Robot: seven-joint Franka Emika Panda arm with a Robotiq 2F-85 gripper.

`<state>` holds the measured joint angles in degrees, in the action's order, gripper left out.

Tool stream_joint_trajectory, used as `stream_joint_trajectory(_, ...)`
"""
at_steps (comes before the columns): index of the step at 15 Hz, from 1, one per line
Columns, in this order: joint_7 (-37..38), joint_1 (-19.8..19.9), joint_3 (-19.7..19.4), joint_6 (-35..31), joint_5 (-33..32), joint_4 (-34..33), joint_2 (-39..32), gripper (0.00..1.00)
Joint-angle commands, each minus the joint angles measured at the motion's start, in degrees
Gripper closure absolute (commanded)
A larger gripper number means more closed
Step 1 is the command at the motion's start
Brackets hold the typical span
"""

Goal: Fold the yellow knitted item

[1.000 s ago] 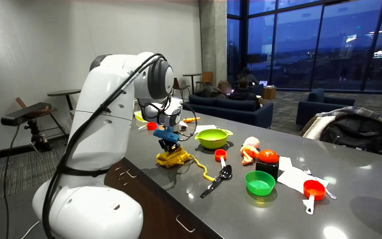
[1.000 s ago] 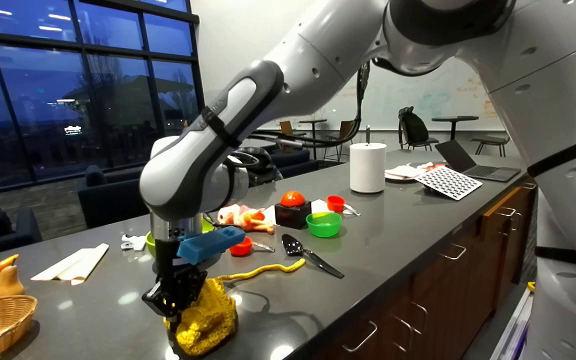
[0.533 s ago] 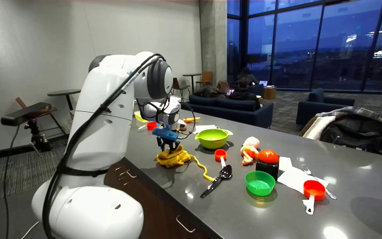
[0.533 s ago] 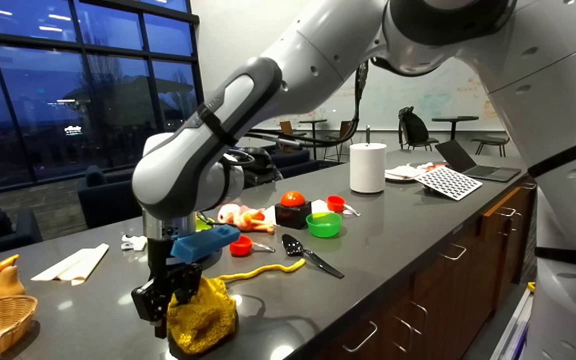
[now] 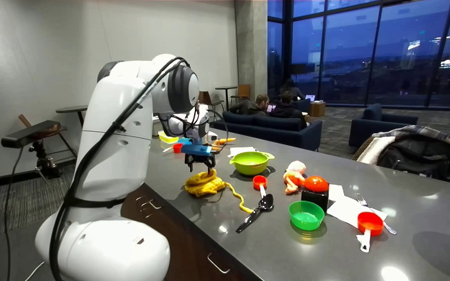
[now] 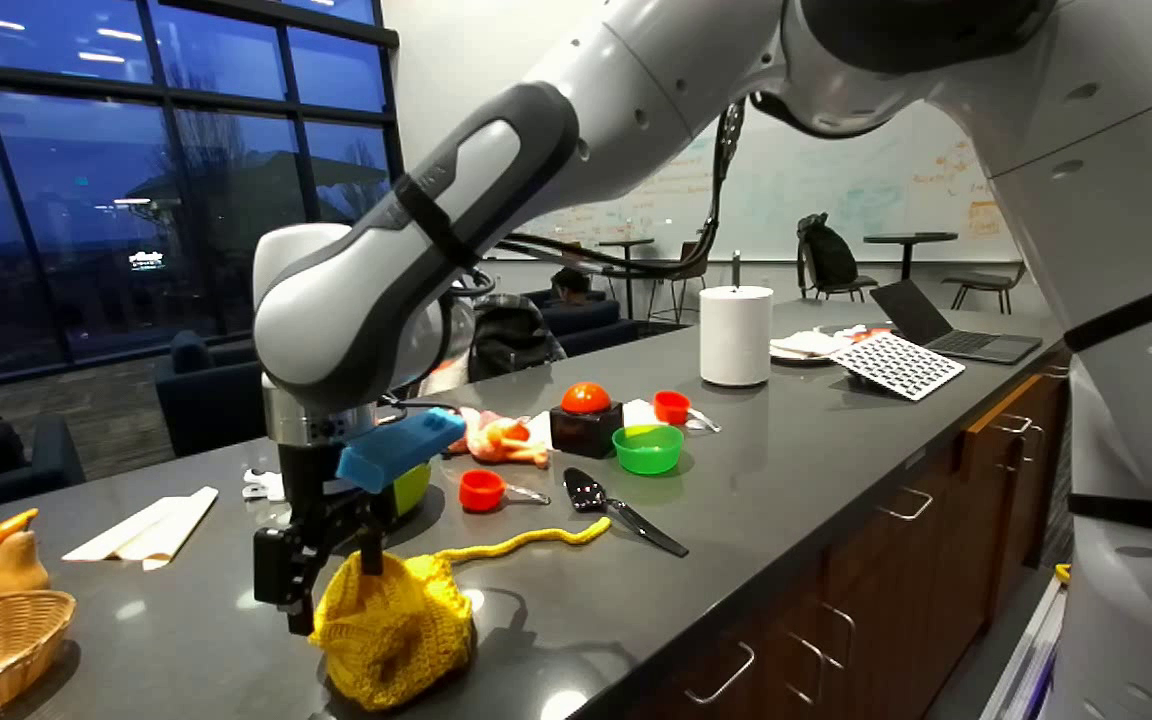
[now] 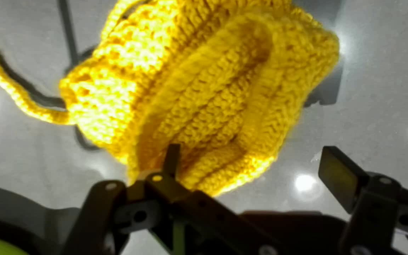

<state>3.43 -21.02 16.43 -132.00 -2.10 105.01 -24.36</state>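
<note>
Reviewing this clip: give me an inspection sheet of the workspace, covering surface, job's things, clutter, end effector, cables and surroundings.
Surface: dark countertop, glossy, with light reflections.
Job's things: yellow knitted item crumpled on the countertop, yellow cord trailing from it.
Clutter: lime-green bowl, green bowl, black spoon, red measuring cup, among others.
End effector: open, one jaw over the knitted item; contact unclear.
Cables: black cables along the white arm.
Surroundings: people seated on a sofa; large windows.

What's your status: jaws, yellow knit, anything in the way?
Jaws open, nothing gripped; one side at the knit, contact unclear. Rumpled, its cord running toward spoon. Lime bowl close by, might crowd the jaws.
</note>
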Motion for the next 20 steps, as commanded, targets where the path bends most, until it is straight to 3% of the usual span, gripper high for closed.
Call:
stream_joint_trajectory(1,2.1,-1.2,-1.6,2.3,-3.2,0.6,3.7,0.00)
stream_joint_trajectory(13,4.2,-0.2,-1.7,0.6,-1.8,3.3,3.7,0.00)
stream_joint_trajectory(20,5.1,-2.5,-0.4,3.1,-2.0,0.9,0.7,0.00)
